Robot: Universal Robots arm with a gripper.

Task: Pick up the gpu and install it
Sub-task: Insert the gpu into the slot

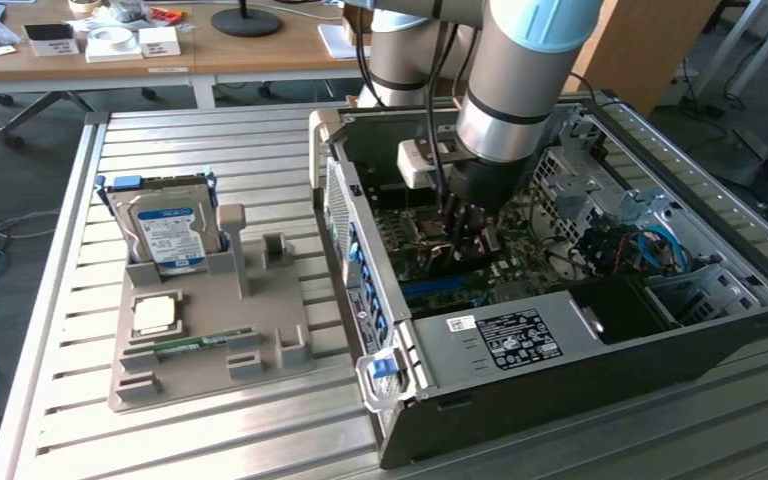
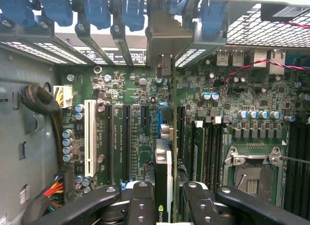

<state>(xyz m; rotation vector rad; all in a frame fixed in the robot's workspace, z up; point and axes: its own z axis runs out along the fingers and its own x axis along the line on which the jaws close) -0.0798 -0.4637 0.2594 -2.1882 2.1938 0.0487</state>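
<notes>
Now you have the claw (image 2: pixel 163 198) clamped on the gpu (image 2: pixel 163 152), which stands on edge between its fingers, inside the open computer case (image 1: pixel 704 330) just above the green motherboard (image 2: pixel 140 113). I judge this card light, stiff and fragile: grip its flat faces near the top edge, never the small components.
</notes>
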